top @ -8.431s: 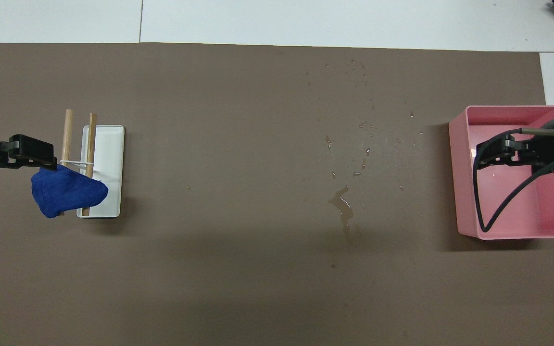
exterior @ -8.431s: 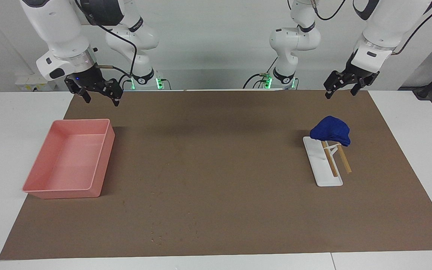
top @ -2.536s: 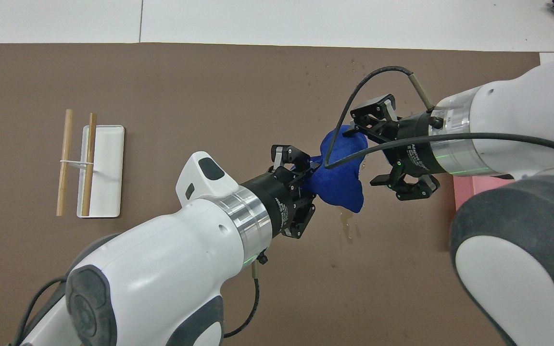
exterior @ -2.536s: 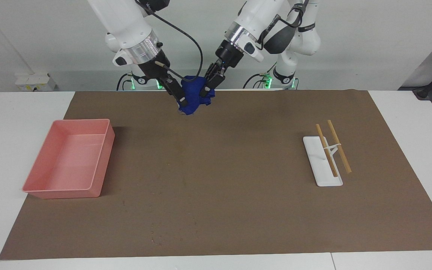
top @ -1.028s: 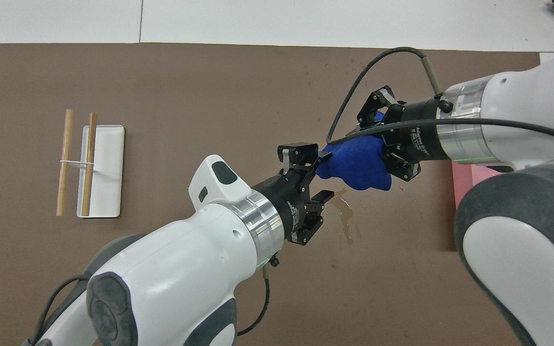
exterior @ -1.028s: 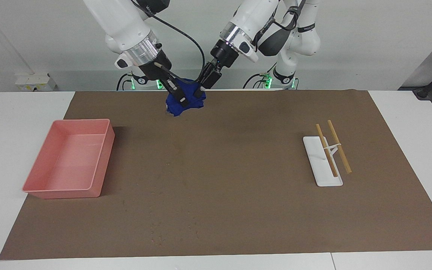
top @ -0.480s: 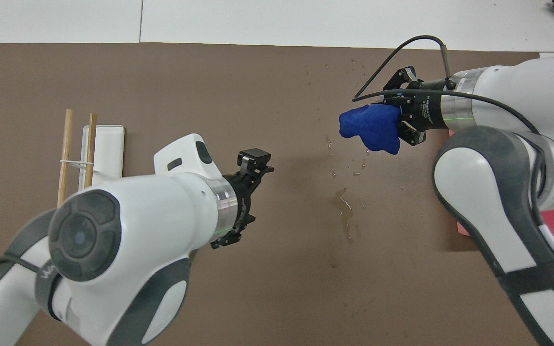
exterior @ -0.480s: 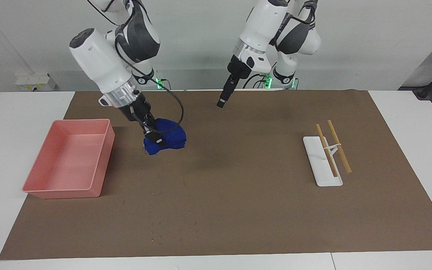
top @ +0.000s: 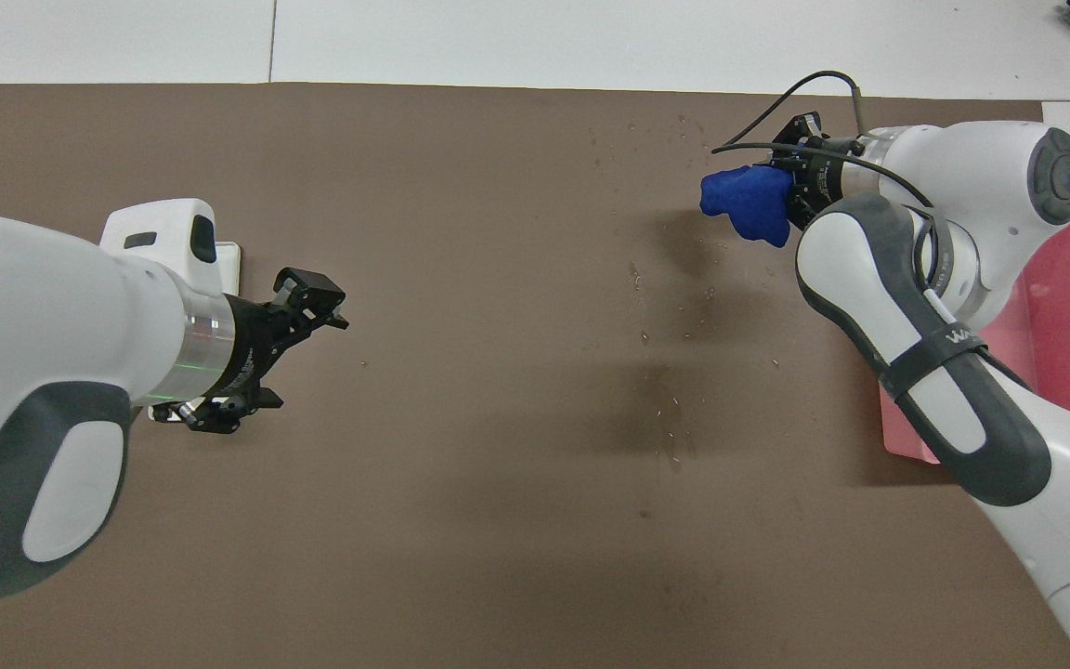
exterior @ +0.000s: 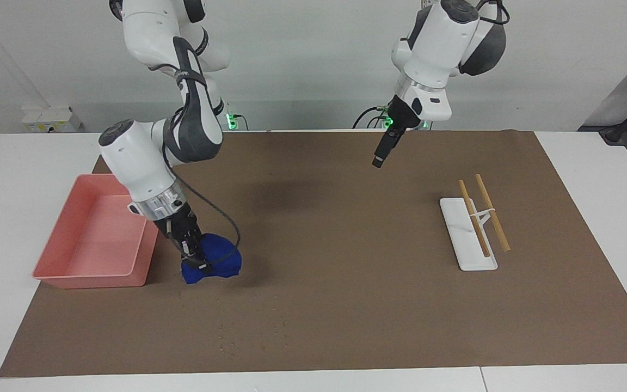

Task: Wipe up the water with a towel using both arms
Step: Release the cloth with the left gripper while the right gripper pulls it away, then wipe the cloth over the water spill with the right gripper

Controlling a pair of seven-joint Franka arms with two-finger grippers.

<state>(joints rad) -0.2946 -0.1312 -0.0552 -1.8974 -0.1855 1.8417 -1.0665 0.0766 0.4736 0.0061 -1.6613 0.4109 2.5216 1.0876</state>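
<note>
Your right gripper [exterior: 198, 260] was clamped on the towel [exterior: 213, 265], holding the bunched blue cloth up above the brown mat [exterior: 335, 305] that covers the desk [exterior: 607, 163]. The towel hung just beside the pink tray [exterior: 74, 275], at that tray's corner farther from the robots, toward the right arm's end of the desk. In the overhead view you could see the towel [top: 747, 202] sticking out from the gripper's tip, with small water droplets [top: 674, 316] scattered on the mat next to it, nearer to the robots, and more specks farther from the robots. Your left gripper [top: 289, 358] hung in the air with its fingers [top: 310, 283] spread wide and nothing between them, over bare mat beside the white stand [exterior: 468, 239], which carries two wooden sticks [exterior: 485, 215]. The stand stood toward the left arm's end of the desk, well apart from the towel.
</note>
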